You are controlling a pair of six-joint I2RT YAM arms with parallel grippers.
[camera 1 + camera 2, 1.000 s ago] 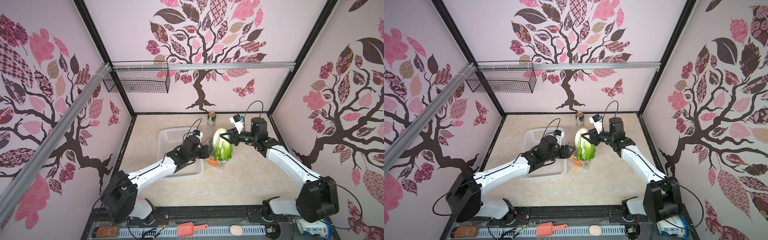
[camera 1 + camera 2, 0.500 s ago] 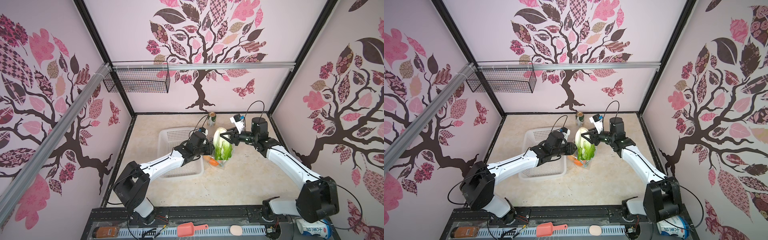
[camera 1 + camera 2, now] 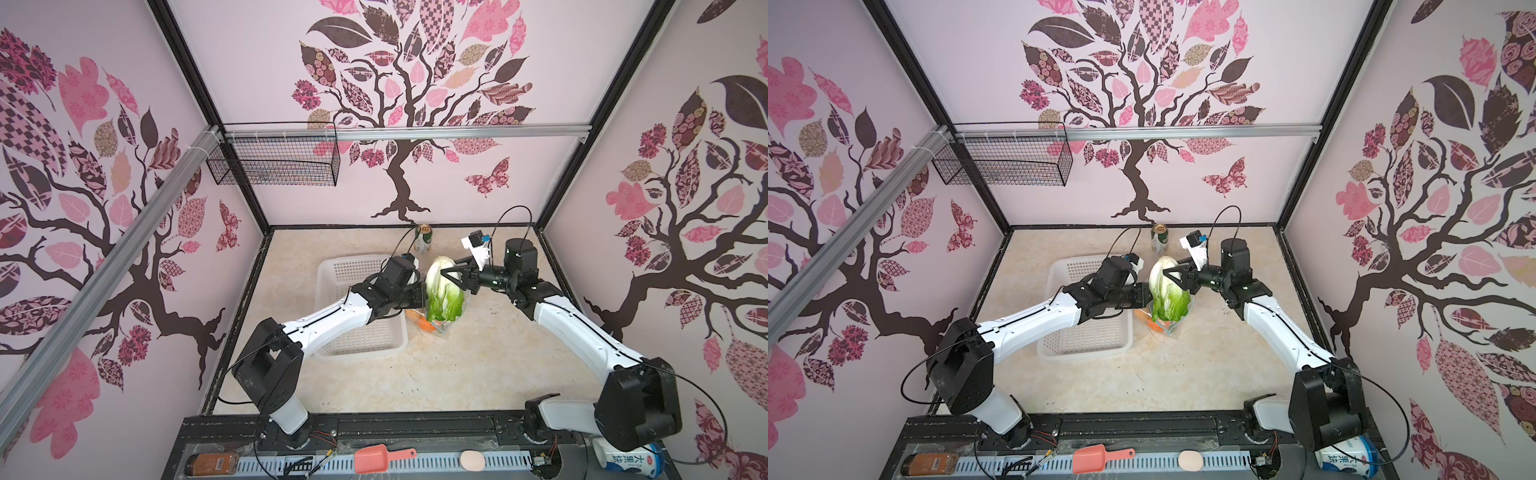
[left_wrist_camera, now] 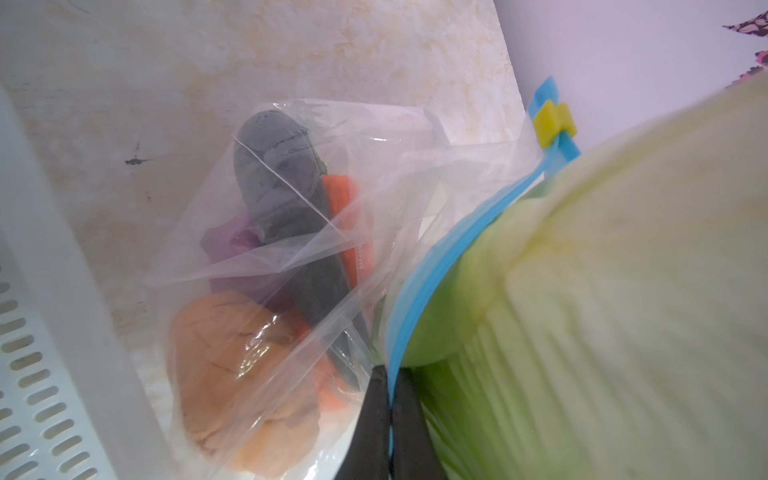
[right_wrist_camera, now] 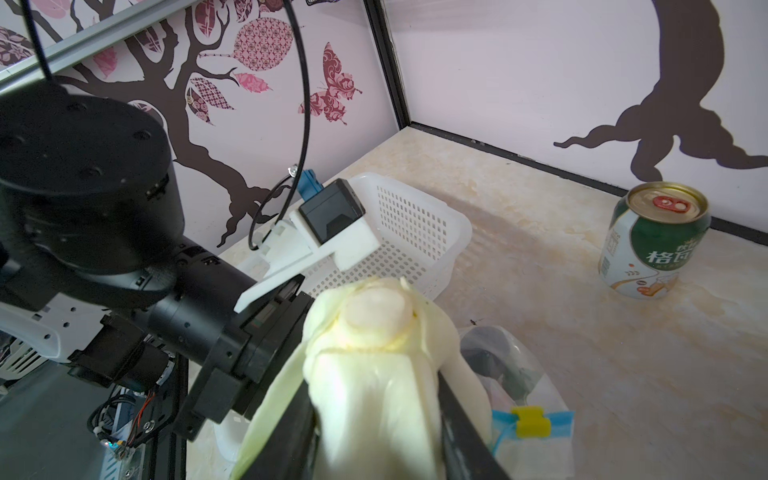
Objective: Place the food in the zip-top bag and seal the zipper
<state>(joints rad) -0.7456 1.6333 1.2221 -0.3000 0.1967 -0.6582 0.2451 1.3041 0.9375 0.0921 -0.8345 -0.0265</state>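
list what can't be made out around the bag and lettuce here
- left gripper: shut on the zipper in left wrist view; lettuce hides its fingertips in both top views.
- zip-top bag: mostly behind the lettuce in both top views.
- right gripper: fingers partly cut off by right wrist view's bottom edge.
- lettuce's depth in the bag: blurred, too close, left wrist view.

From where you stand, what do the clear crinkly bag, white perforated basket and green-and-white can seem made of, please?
Clear crinkly bag: thin glossy plastic film; creases, contents show through.
White perforated basket: moulded plastic, seemingly matte; uniform slotted walls.
Green-and-white can: probably aluminium; shiny metallic rim, printed sides.
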